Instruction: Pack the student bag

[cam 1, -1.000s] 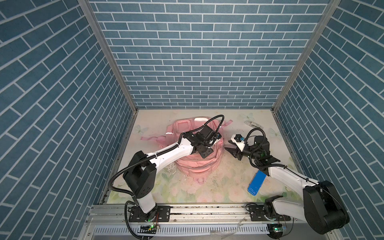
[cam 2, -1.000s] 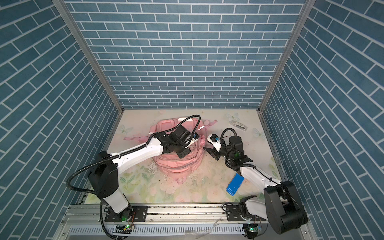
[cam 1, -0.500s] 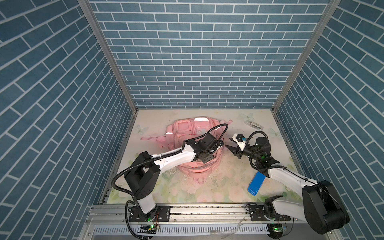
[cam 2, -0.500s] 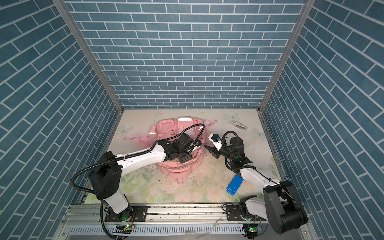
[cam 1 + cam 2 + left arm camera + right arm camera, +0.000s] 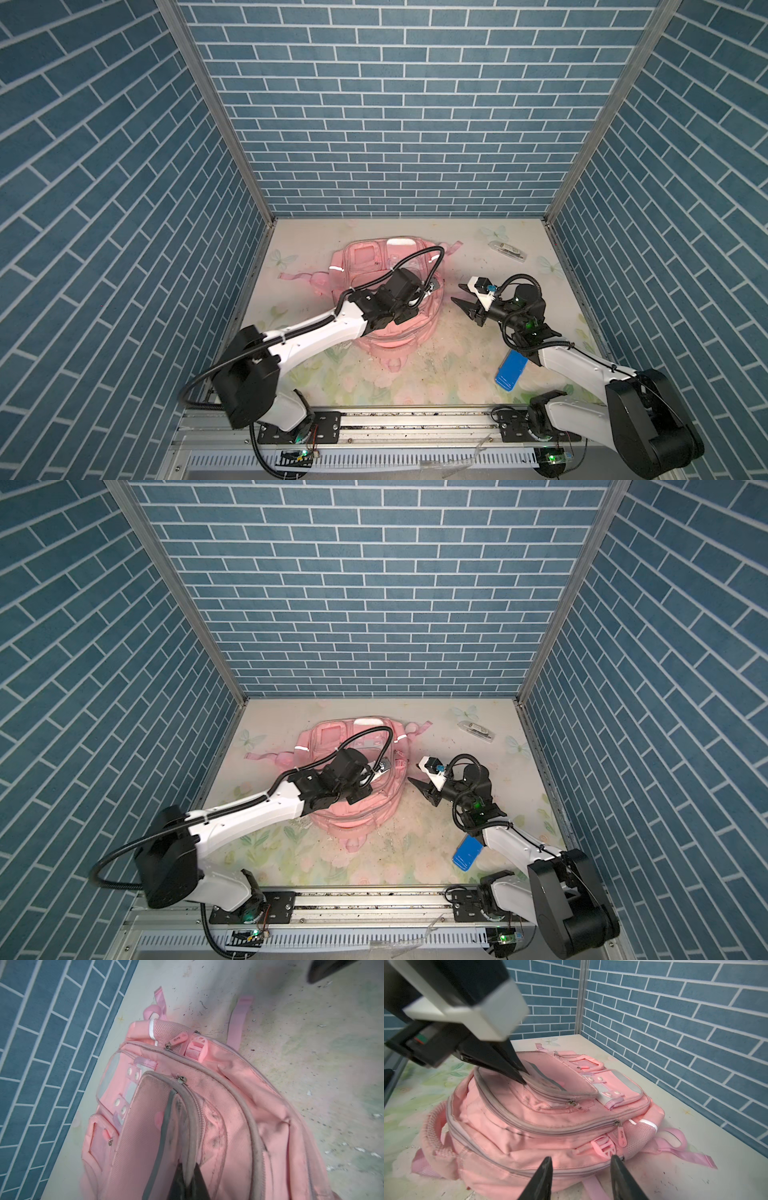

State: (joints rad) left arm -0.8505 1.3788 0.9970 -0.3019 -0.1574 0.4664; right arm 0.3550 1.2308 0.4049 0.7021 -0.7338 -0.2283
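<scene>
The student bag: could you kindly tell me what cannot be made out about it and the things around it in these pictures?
- Student bag: what its open pocket holds is hidden by the raised flap and the left gripper, right wrist view.
- Left fingers: cut off by the frame edge, left wrist view.
- Blue item: partly hidden by the right arm, both top views.
- Clear packet: too small to identify, both top views.

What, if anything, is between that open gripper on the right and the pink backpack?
Nothing visible. The right gripper faces the side of the student bag across a strip of bare table. The left gripper is shut on the edge of a front pocket flap, up on the bag and clear of that path.
</scene>
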